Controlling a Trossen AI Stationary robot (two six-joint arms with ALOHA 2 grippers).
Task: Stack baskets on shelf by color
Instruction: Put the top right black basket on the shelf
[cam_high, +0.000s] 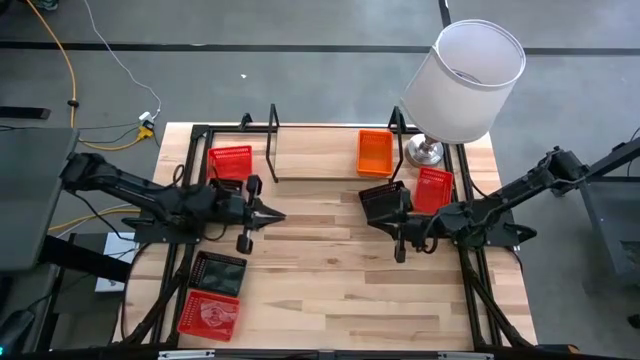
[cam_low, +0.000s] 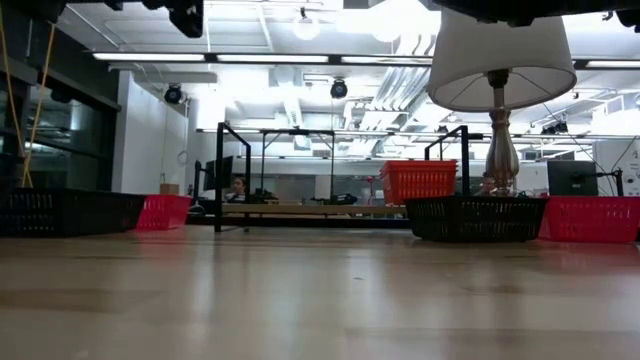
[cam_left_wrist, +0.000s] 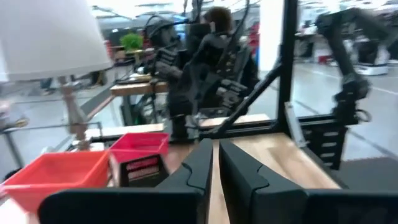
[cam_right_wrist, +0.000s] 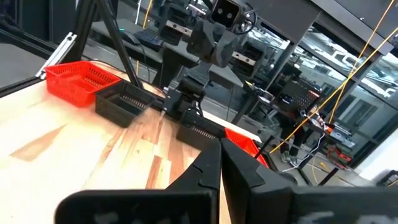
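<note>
I see bare table (cam_high: 330, 290) open between my arms. The shelf (cam_high: 330, 178) runs along the far edge, an orange basket (cam_high: 374, 152) on it, the lamp (cam_high: 462, 80) just beside. 6 more baskets lie apart. Left gripper (cam_high: 275, 215) and right gripper (cam_high: 372, 214) hover mid-table, jaws pressed together, empty.

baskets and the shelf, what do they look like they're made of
Orange basket and black basket: probably molded plastic, matte; the walls are a fine open mesh grid. Shelf: thin black rods, likely painted metal, over a light board that looks like wood.
</note>
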